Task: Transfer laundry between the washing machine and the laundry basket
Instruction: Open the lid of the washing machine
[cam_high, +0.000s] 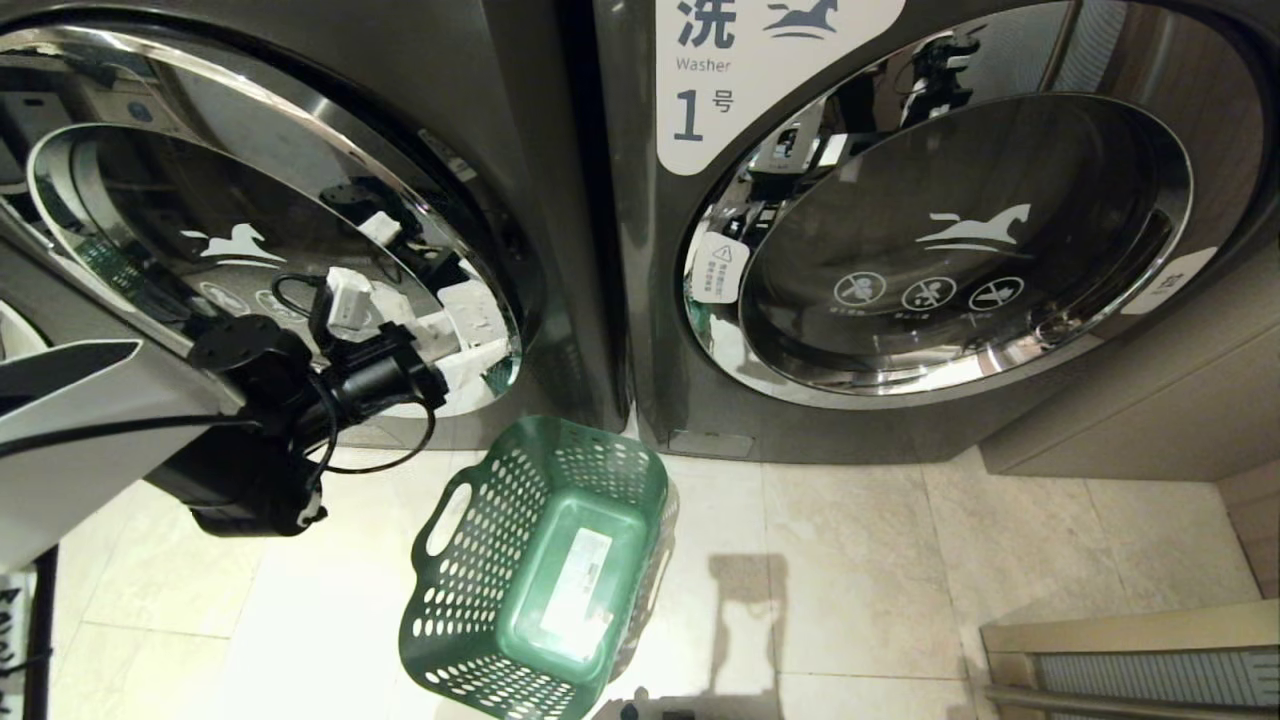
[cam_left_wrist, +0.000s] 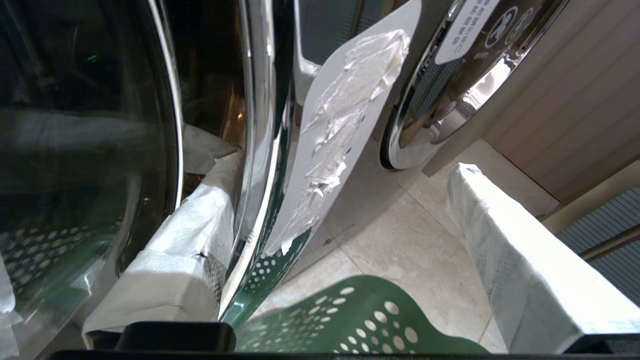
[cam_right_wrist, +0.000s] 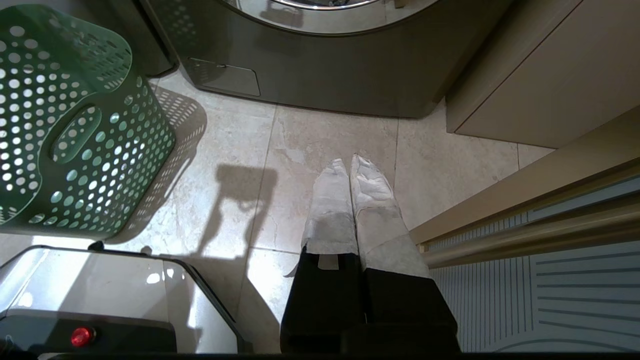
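- Laundry basket (cam_high: 540, 570): green, perforated, standing empty on the tiled floor (cam_high: 880, 580) before the gap between two machines.
- Washing machine (cam_high: 300, 200): left unit, round door ajar.
- Left gripper (cam_left_wrist: 345, 250): fingers spread wide, holding nothing, near that door's chrome rim, above the basket edge.
- Right gripper (cam_right_wrist: 350, 170): fingers pressed together, empty, hanging over the floor, apart from the basket.
- Laundry: none visible.

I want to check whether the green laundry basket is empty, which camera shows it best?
The head view: the laundry basket shows nearly whole, open side facing the camera, only a white sticker on its base. The right wrist view shows just its perforated outer wall; the left wrist view catches only a rim section.
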